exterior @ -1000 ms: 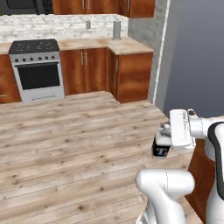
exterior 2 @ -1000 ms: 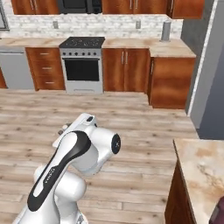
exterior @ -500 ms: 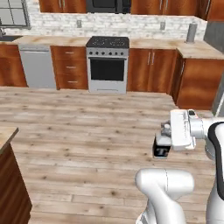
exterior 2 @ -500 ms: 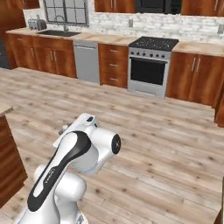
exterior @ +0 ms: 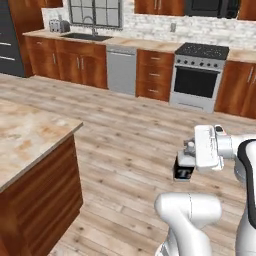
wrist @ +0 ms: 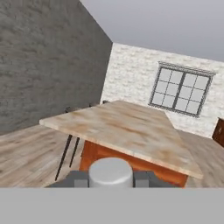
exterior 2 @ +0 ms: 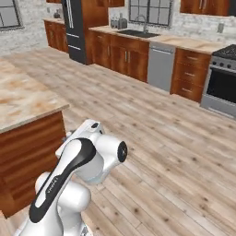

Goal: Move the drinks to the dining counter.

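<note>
The gripper (exterior: pixel 184 162) is held out in front of the arm above the wooden floor (exterior: pixel 130 135), and its jaws are clamped on the black bottle (exterior: pixel 183 171) marked with a white "T", which hangs upright off the ground in the left base view. In the hand view the bottle's round grey cap (wrist: pixel 110 172) sits between the two dark fingertips (wrist: pixel 78 178), which press against it on either side. Beyond the cap, the hand view looks across the dining counter (wrist: pixel 127 131), a long top of beige marble with rusty patches on a wooden base, with thin dark stool legs (wrist: pixel 65 151) beside it along its left side. The same counter appears at the left edge of the left base view (exterior: pixel 27 137) and of the right base view (exterior 2: pixel 23 99), well apart from the bottle. Along the far wall run wooden cabinets (exterior: pixel 82 62), a sink (exterior: pixel 86 36) under a window (exterior: pixel 95 11), a grey dishwasher (exterior: pixel 121 70) and a stove (exterior: pixel 199 75).
</note>
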